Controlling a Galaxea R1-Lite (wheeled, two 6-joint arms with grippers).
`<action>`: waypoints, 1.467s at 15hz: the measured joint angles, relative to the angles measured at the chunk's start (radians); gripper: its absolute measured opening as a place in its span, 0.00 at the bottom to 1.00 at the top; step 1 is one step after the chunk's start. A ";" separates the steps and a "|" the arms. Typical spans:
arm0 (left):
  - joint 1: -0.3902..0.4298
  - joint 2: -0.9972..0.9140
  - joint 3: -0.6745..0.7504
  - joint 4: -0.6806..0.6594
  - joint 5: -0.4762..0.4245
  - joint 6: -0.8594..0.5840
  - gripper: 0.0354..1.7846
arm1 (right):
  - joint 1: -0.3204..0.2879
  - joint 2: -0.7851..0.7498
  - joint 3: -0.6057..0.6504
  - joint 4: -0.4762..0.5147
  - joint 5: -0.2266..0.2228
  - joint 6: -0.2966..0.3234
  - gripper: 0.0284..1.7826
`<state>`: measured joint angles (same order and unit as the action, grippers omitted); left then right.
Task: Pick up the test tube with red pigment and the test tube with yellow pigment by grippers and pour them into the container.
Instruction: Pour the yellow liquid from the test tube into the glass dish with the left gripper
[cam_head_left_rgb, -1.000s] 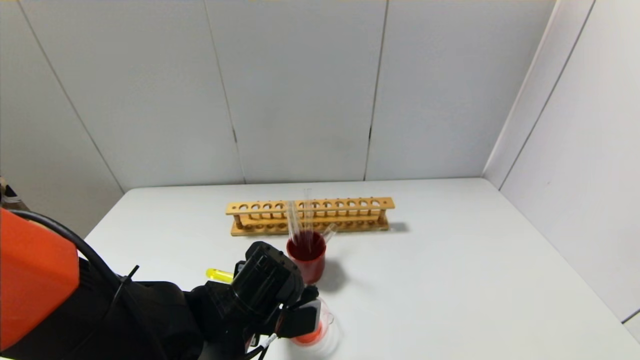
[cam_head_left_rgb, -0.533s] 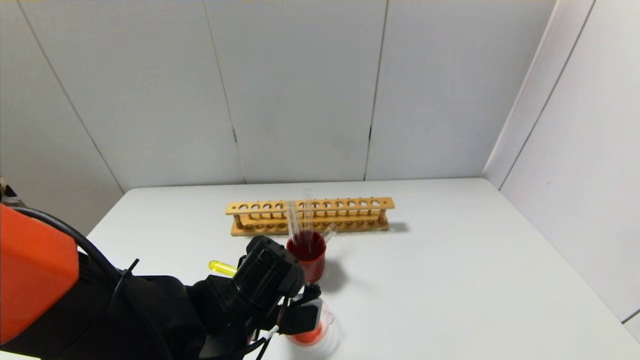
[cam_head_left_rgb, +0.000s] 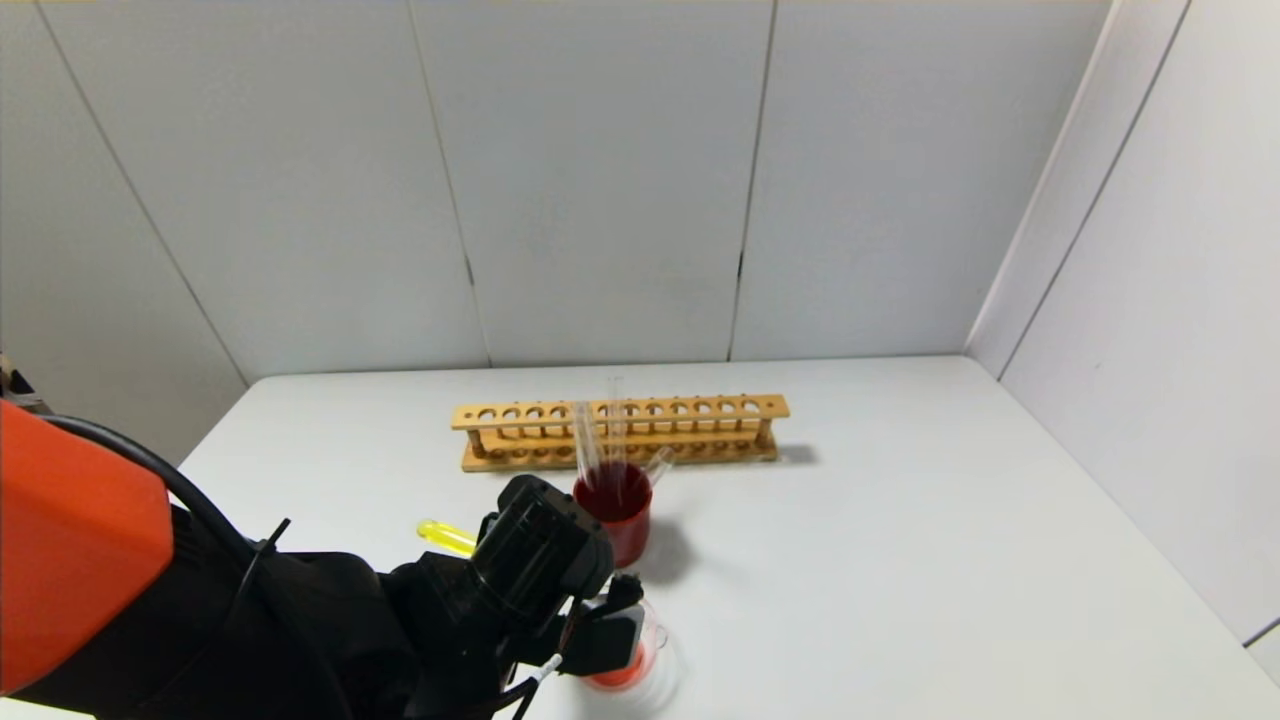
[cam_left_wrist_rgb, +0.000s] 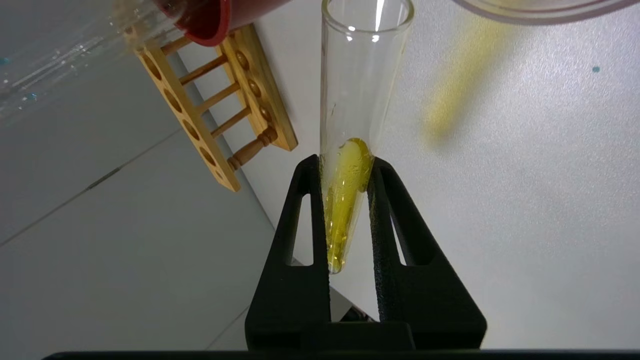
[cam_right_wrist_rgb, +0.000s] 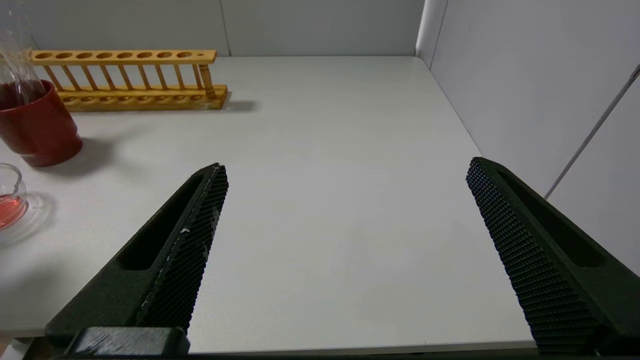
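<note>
Left gripper is clamping the test tube with yellow pigment, tipping it at the container, which is already holding red liquid, so red looks poured and yellow is pending. Right gripper is idling wide open. Farther back, the red cup and the wooden rack are standing.

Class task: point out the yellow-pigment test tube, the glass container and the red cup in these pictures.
test tube with yellow pigment (cam_left_wrist_rgb: 346, 200), left wrist view, liquid-filled lower part.
container (cam_right_wrist_rgb: 11, 207), right wrist view, red liquid inside.
red cup (cam_head_left_rgb: 622, 528), head view, outer wall.
</note>
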<state>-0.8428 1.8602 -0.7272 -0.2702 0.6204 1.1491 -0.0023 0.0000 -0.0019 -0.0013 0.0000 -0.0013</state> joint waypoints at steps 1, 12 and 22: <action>0.000 0.001 -0.001 0.003 0.008 0.004 0.15 | 0.000 0.000 0.000 0.000 0.000 0.000 0.98; -0.031 -0.003 0.010 0.012 0.017 0.049 0.15 | 0.000 0.000 -0.001 0.000 0.000 0.000 0.98; -0.033 0.024 -0.007 0.012 0.017 0.053 0.15 | 0.000 0.000 0.000 0.000 0.000 0.000 0.98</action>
<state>-0.8755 1.8845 -0.7340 -0.2579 0.6374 1.2026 -0.0028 0.0000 -0.0023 -0.0013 0.0000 -0.0013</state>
